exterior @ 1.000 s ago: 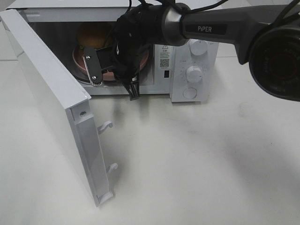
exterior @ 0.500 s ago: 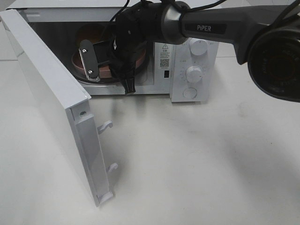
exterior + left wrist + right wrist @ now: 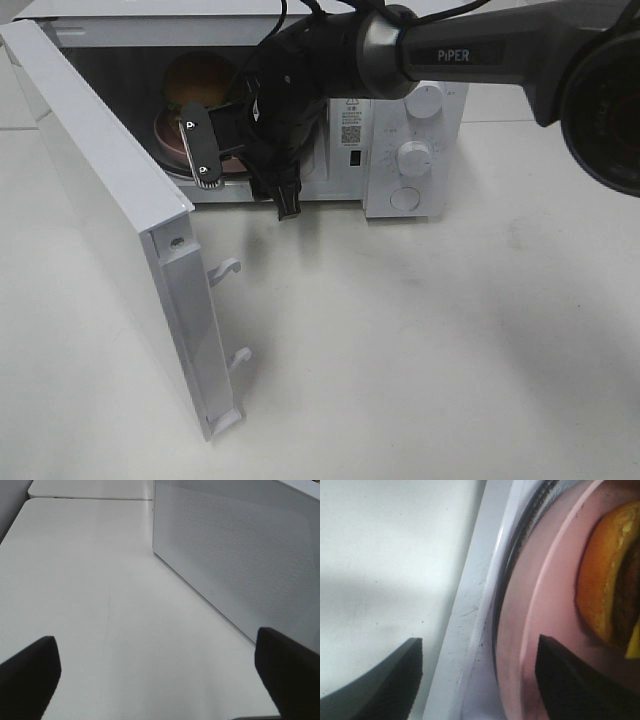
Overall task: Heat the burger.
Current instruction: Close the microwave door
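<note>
Right gripper (image 3: pixel 249 194) is hanging spread and empty at the microwave (image 3: pixel 415 160) mouth, its door (image 3: pixel 100 180) standing wide open. Left gripper (image 3: pixel 155 680) is gaping, empty. Burger (image 3: pixel 197 78) is sitting inside, bun golden-brown.

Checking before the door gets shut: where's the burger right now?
In the high view's upper left, the burger sits on the pink plate inside the open microwave, just behind the right gripper at its opening.

Arm (image 3: pixel 480 50): dark grey tube, white "PiPER" lettering.
Cables (image 3: pixel 275 18): black, thin, at twelve o'clock.
Tool fingers (image 3: pixel 200 150): black, silver screws.
</note>
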Robot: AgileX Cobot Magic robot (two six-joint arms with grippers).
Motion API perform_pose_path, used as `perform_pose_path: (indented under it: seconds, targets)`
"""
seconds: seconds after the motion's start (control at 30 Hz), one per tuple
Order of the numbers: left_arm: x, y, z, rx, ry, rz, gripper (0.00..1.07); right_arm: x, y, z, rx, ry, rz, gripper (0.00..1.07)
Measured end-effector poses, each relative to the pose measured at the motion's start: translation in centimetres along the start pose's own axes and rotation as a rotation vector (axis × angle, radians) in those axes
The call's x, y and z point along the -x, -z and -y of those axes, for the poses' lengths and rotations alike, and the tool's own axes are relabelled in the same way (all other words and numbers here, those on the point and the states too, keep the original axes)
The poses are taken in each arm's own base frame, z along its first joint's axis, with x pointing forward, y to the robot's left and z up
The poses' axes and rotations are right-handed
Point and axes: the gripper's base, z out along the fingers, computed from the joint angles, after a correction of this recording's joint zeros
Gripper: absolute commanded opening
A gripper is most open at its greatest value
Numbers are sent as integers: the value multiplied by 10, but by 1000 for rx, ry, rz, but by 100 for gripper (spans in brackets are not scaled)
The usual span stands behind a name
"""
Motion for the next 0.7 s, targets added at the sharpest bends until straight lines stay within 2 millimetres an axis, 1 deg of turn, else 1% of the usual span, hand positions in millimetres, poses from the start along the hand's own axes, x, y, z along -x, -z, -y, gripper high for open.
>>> perform_pose_path:
  seconds: [0.03, 0.07, 0.1, 0.13, 0.17, 0.2, 0.23, 0.33, 0.4, 0.43, 0.5, 0.6, 0.67, 0.7]
  targets:
    - [0, 0, 0, 0, 0, 0, 98, 0, 1, -1, -4, -1, 4, 70]
    - [0, 0, 0, 0, 0, 0, 98, 0, 1, -1, -4, -1, 4, 70]
    - [0, 0, 0, 0, 0, 0, 98, -1, 6, -3, -21, 1, 15, 73]
    - [0, 0, 0, 0, 0, 0, 98, -1, 7, -4, -28, 2, 20, 75]
    - [0, 0, 0, 0, 0, 0, 98, -1, 7, -4, -28, 2, 20, 75]
    - [0, 0, 0, 0, 0, 0, 98, -2, 11, -7, -35, 2, 28, 78]
    - [0, 0, 0, 0, 0, 0, 98, -3, 15, -10, -44, 4, 34, 79]
    - [0, 0, 0, 0, 0, 0, 98, -3, 17, -12, -45, 5, 37, 79]
    - [0, 0, 0, 0, 0, 0, 98, -6, 24, -19, -50, 7, 45, 78]
    - [0, 0, 0, 0, 0, 0, 98, -6, 24, -19, -50, 7, 45, 78]
    - [0, 0, 0, 0, 0, 0, 98, -8, 31, -25, -44, 9, 46, 78]
    - [0, 0, 0, 0, 0, 0, 98, -9, 33, -27, -44, 9, 47, 77]
    - [0, 0, 0, 0, 0, 0, 98, -11, 42, -33, -44, 11, 49, 76]
    - [0, 0, 0, 0, 0, 0, 98, -11, 42, -33, -44, 11, 49, 76]
